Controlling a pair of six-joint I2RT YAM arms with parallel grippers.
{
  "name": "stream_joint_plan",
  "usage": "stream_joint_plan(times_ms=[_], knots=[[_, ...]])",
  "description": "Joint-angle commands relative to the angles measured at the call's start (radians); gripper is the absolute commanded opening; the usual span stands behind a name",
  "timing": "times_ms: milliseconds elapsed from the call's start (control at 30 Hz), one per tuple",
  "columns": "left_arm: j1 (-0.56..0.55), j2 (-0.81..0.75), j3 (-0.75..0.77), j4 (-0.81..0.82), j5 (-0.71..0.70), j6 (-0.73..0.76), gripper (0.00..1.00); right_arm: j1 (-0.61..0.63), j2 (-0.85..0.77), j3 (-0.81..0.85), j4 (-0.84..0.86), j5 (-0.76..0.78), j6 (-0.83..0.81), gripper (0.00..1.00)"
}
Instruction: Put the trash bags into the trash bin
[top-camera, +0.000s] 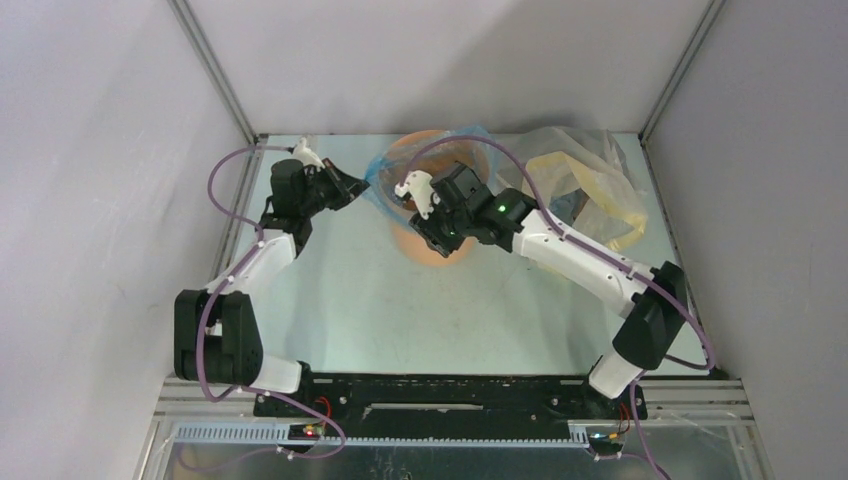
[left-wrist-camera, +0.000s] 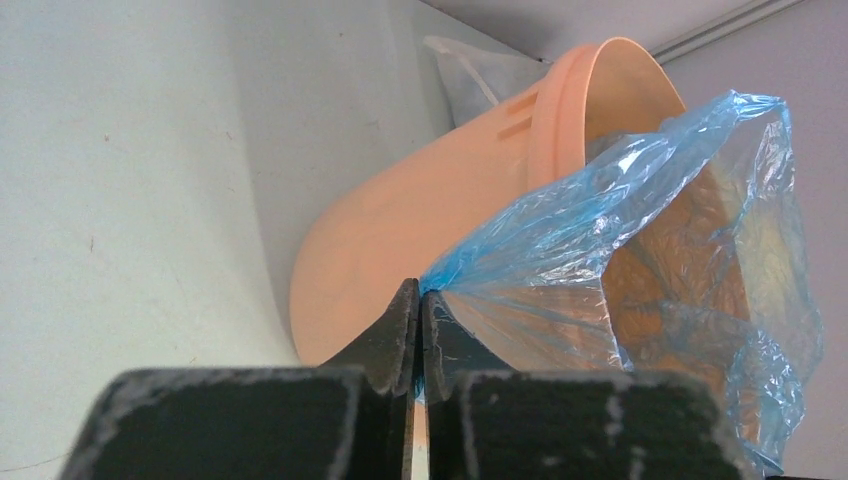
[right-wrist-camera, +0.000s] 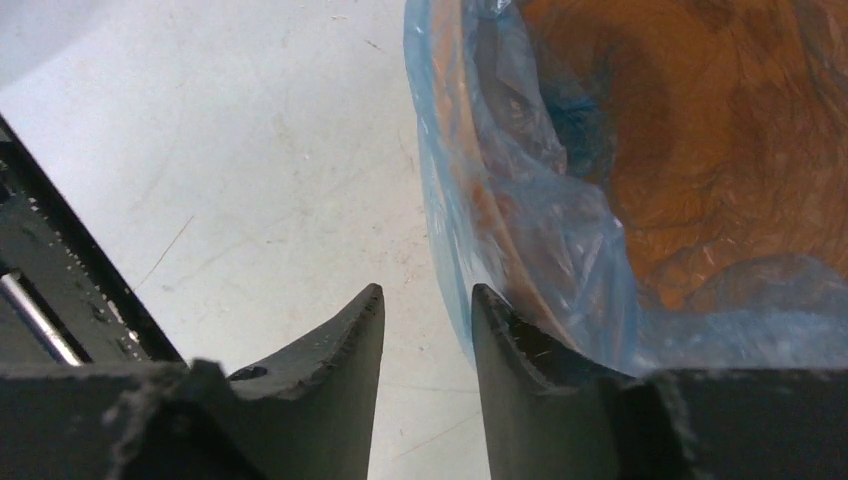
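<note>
The orange-tan trash bin (top-camera: 432, 250) stands at the back middle of the table. A light-blue trash bag (top-camera: 384, 192) lies in its mouth and drapes over the rim. My left gripper (top-camera: 356, 186) is left of the bin, shut on the bag's left edge, and the film is stretched taut. In the left wrist view the jaws (left-wrist-camera: 420, 296) pinch the bag (left-wrist-camera: 640, 200) beside the bin wall (left-wrist-camera: 420, 210). My right gripper (top-camera: 428, 232) hovers over the bin's near rim. In the right wrist view it (right-wrist-camera: 428, 292) is open and empty, just outside the bag-covered rim (right-wrist-camera: 540, 230).
A larger yellowish-clear plastic bag (top-camera: 585, 180) lies crumpled at the back right, close to the bin. Grey walls and metal rails close in the table at the back and on both sides.
</note>
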Motion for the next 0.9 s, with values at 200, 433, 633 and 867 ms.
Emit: stream_joint_plan(times_ms=[200,433,633,867], knots=[[0.007,0.007,0.022,0.059,0.009,-0.001,0.13,-0.157,-0.265,-0.075,0.049,-0.181,0.185,0.55],[0.007,0.013,0.032,0.062,0.01,-0.009,0.15,-0.346,-0.34,-0.119,0.142,-0.236,0.388,0.59],[0.006,0.01,0.031,0.066,0.004,-0.011,0.18,-0.41,-0.23,-0.027,0.101,-0.18,0.481,0.56],[0.006,0.014,0.035,0.064,0.008,-0.01,0.07,-0.442,-0.174,-0.036,0.142,-0.215,0.523,0.28]])
